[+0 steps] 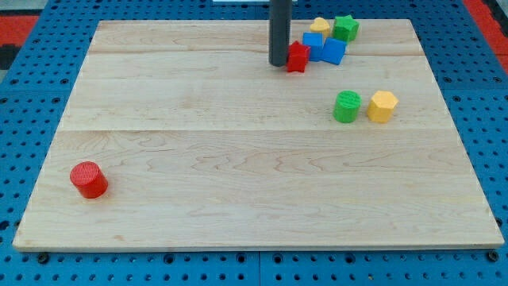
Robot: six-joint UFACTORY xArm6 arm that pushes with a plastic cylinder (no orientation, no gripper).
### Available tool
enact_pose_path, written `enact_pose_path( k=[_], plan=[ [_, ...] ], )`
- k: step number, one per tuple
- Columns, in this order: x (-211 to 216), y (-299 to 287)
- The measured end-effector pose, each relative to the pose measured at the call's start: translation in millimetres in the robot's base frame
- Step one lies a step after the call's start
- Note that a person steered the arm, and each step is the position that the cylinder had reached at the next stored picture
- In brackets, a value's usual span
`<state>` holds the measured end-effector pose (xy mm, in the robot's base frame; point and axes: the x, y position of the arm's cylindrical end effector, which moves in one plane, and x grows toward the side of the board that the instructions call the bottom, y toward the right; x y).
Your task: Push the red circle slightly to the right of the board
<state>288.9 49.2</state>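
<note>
A pale wooden tabletop (pixel 238 159) fills most of the view, made of wide planks joined along faint horizontal seams, its grain running from the view's left to the view's right. It rests on a blue perforated base (pixel 48 32) with regular rows of dark holes, visible on all sides. Red patches (pixel 16 24) show at the top corners. The light is even and soft, casting only faint shadows.
</note>
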Motion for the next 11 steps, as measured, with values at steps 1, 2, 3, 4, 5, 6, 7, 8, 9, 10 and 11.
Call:
enact_pose_path(
  k=[1, 2, 3, 4, 5, 6, 7, 8, 9, 10, 11],
  plan=[
    [1.4, -4.5],
    [41.6, -57.9],
    [128.4, -77.8],
    [166.4, -78.6],
    [173.4, -78.8],
    [203.4, -79.9],
    [241.4, -126.6],
    [286.5, -210.5],
    [293.3, -324.3],
    [259.6, -317.4],
    [243.8, -278.4]
  ],
)
